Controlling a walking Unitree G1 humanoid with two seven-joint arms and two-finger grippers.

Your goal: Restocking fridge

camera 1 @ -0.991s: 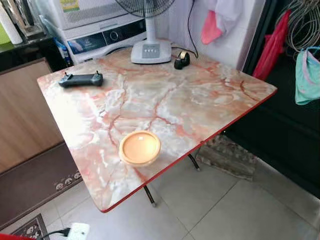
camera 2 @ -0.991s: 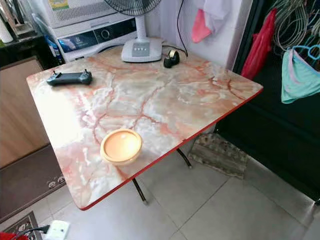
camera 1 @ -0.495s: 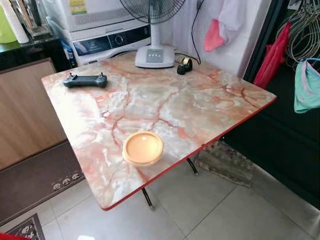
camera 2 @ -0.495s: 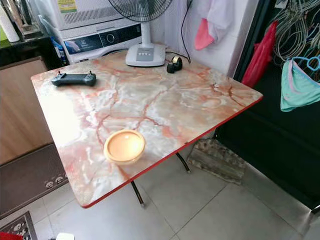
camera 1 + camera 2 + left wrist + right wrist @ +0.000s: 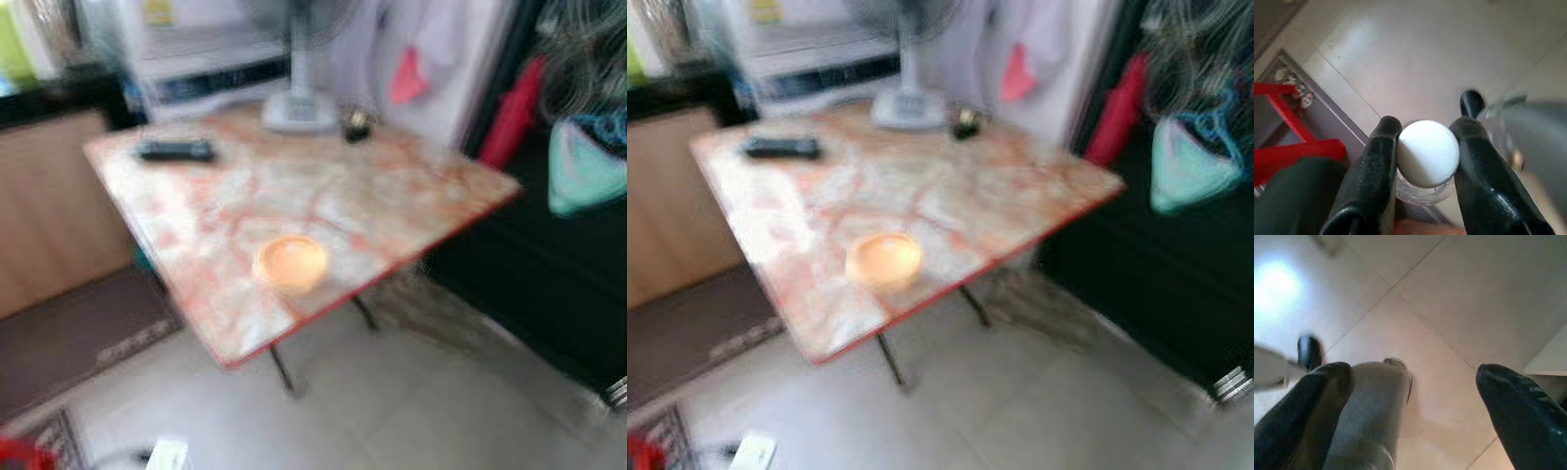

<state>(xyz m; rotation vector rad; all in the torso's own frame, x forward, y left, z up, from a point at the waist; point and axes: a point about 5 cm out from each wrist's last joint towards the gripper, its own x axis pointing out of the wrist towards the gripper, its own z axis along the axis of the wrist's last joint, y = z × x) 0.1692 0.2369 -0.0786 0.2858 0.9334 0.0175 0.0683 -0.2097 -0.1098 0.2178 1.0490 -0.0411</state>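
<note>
Bottle (image 5: 1426,161), white cap, gripped tight in your left pincer (image 5: 1425,147), frame centre, above floor. Right pincer (image 5: 1415,396) spread wide, empty. View now blurred, desk (image 5: 392,196) shifted: you're walking, fridge not yet reached.

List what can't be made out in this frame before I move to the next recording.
- Eye views: motion blur hides detail on the marbled table; the dark flat object and the small item near the fan base cannot be identified.
- Orange round container: contents unreadable, blurred.
- Left wrist view: left gripper clamps a white-capped bottle; its body and label are hidden below the cap.
</note>
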